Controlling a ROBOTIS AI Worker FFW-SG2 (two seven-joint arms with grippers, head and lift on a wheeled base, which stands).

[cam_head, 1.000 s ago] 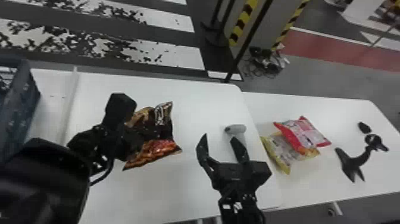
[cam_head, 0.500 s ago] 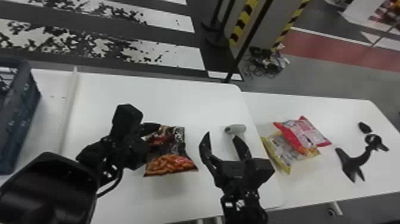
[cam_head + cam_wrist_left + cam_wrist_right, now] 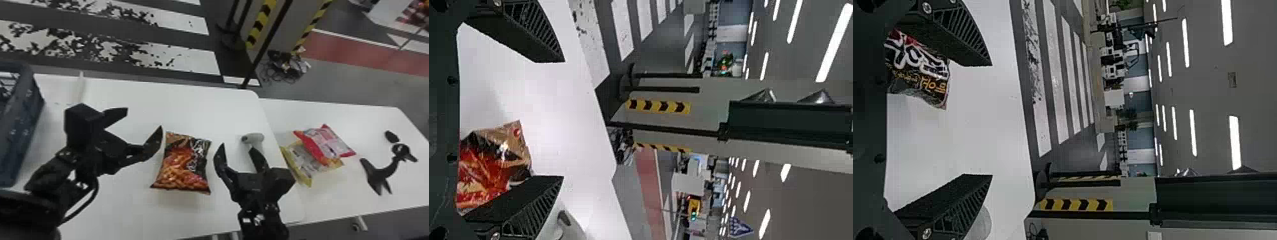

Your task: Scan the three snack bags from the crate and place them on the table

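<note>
So I'm sitting here with both sets of jaws hanging wide apart over the table (image 3: 217,105). My left gripper (image 3: 143,118) is reaching in from the left, and the dark bag (image 3: 183,162) is lying right by one of its tips, though I can't tell if they're touching. That bag is resting on the table between my two grippers, its orange snack picture facing up. My right gripper (image 3: 238,147) is pointing away from me on the bag's other side, and the grey scanner (image 3: 254,138) is lying just beyond its tips. The other two are lying on the second table (image 3: 376,123) over to the right, with the red bag (image 3: 325,143) partly covering the yellow bag (image 3: 300,161). Farther right a black stand (image 3: 381,170) is sitting on that same table, and the blue crate (image 3: 19,134) is standing way over at my left.
</note>
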